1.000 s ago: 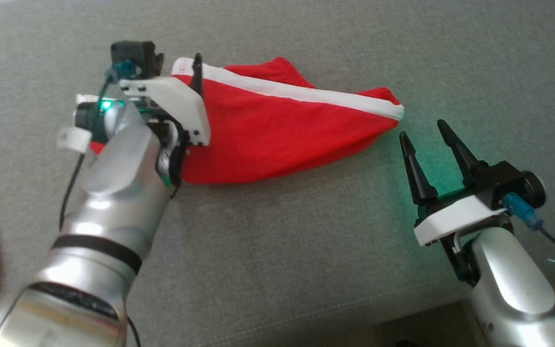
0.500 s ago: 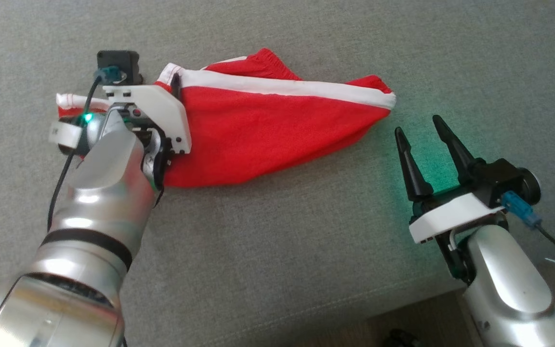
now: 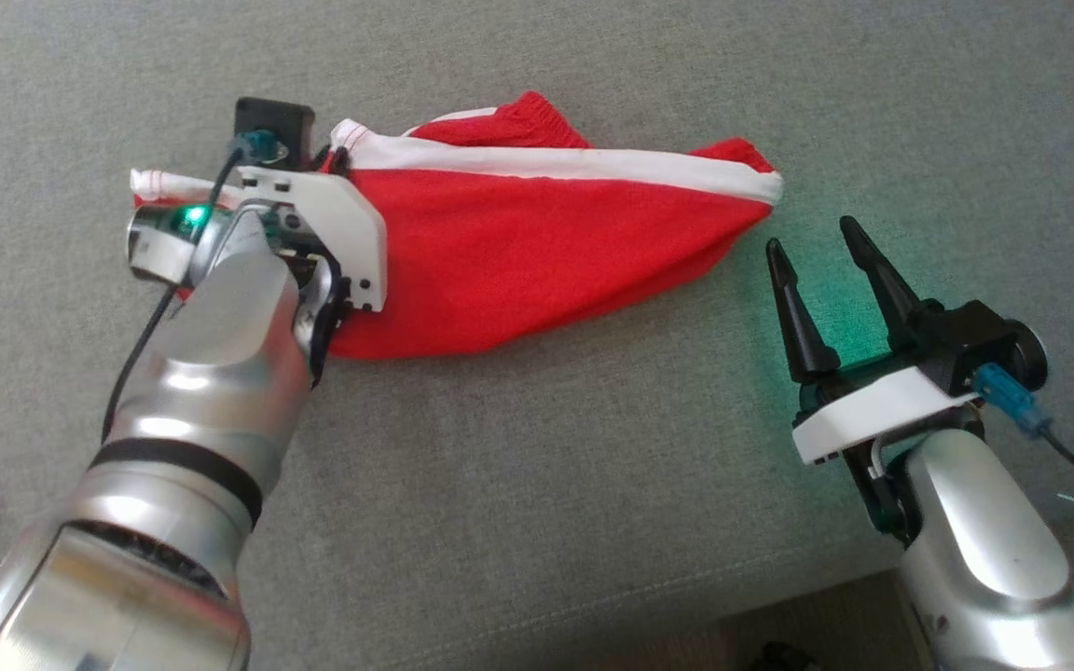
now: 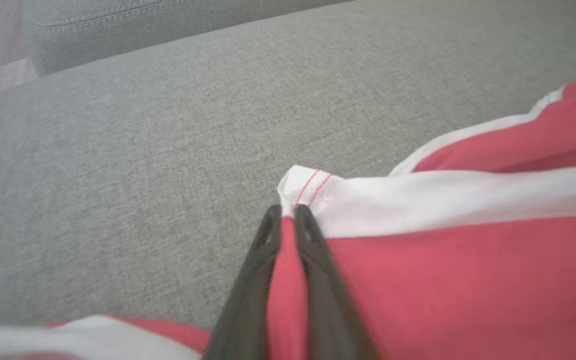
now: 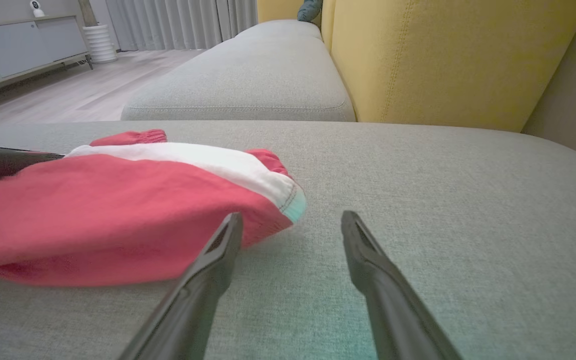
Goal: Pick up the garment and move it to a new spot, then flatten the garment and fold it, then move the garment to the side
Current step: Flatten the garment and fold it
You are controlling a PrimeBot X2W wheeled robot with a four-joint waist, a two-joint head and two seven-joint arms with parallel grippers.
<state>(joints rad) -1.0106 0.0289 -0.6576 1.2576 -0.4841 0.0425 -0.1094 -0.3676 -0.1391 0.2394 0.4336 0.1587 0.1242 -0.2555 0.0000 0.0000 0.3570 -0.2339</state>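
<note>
Pinching the red garment point(image 3: 518, 252) just below its white-banded corner, the left gripper point(image 4: 283, 220) has both fingers pressed together on a fold of cloth. I judge that this grip lets the arm lift or drag that end without bunching the rest. The garment lies stretched across the grey sofa cushion point(image 3: 537, 522), its other tip just beside the right gripper point(image 3: 812, 238), whose fingers stand apart and empty, probably placed to take that end for flattening.
</note>
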